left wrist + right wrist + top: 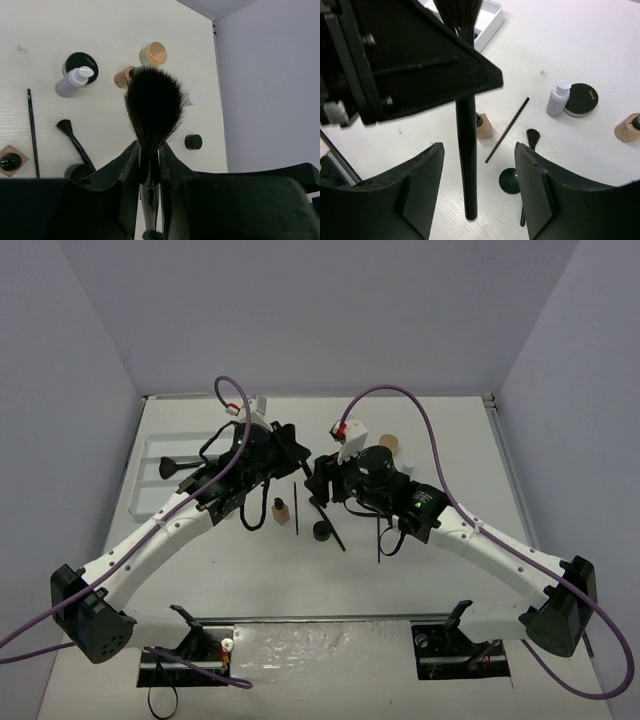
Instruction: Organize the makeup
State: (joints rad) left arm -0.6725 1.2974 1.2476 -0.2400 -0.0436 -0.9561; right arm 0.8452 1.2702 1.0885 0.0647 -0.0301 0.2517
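Observation:
My left gripper (149, 147) is shut on a large black powder brush (152, 107), bristles pointing up, and holds it above the table. In the top view the left gripper (293, 448) is close to my right gripper (320, 485). My right gripper (479, 146) is open, and the brush's handle (466, 165) hangs between its fingers without touching them. Below lie a beige bottle (484, 126), a thin black pencil (507, 130), a small black brush (532, 137), a black pot (509, 181), a grey bottle (557, 99) and a black compact (581, 99).
A white tray (150, 475) at the left holds a black brush (175, 467). A tan compact (388, 442) lies behind the right arm. A peach bottle (122, 76), a gold-lidded pot (153, 53) and a black cap (193, 142) lie further out. Another thin pencil (379, 540) lies by the right arm.

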